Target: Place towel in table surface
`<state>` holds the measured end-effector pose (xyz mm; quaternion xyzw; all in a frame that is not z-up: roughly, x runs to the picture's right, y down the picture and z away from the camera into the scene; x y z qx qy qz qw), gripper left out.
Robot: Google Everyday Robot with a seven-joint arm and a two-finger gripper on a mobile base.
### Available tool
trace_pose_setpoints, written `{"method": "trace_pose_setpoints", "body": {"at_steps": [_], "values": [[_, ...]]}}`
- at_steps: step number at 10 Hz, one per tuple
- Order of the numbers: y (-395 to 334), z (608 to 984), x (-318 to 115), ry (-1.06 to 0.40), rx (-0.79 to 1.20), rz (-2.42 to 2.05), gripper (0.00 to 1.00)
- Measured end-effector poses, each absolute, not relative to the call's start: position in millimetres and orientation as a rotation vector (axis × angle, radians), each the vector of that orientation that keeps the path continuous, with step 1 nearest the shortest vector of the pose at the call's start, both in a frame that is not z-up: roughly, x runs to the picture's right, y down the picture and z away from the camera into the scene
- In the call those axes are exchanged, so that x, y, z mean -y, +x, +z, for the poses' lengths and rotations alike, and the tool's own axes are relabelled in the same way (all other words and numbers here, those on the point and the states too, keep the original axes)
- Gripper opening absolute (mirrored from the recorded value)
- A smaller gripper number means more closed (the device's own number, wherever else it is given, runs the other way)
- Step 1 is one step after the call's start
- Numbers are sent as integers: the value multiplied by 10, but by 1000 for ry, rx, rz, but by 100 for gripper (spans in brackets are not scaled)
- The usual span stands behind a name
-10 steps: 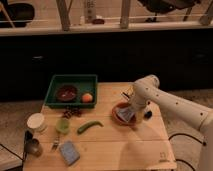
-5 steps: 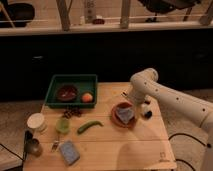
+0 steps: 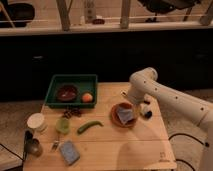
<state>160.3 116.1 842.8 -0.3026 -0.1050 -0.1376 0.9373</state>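
The towel [image 3: 125, 115] is a grey-blue folded cloth lying in a shallow orange-brown bowl [image 3: 116, 120] on the right half of the wooden table [image 3: 120, 150]. My gripper [image 3: 133, 103] hangs at the end of the white arm, just above the far edge of the bowl and close over the towel. The towel rests in the bowl and looks free of the gripper.
A green tray [image 3: 52, 90] at the back left holds a dark bowl [image 3: 66, 92] and an orange [image 3: 87, 97]. Grapes [image 3: 72, 113], a green pepper [image 3: 89, 126], a white cup [image 3: 36, 122], a blue sponge [image 3: 70, 151] and a fork [image 3: 55, 145] lie on the left. A small dark object [image 3: 146, 114] sits right of the bowl.
The arm has lifted from the bowl and swung slightly back. The towel has stayed in the bowl.
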Motion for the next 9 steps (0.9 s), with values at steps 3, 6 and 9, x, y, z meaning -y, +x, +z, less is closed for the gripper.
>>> {"method": "trace_pose_setpoints", "body": {"at_steps": [3,6,9], "values": [[1515,8503,-1208,-629,250,-290,66],[1468,8560,-1283,-643,278,-293,62],[1494,8577,-1365,-655,293,-279,62]]}}
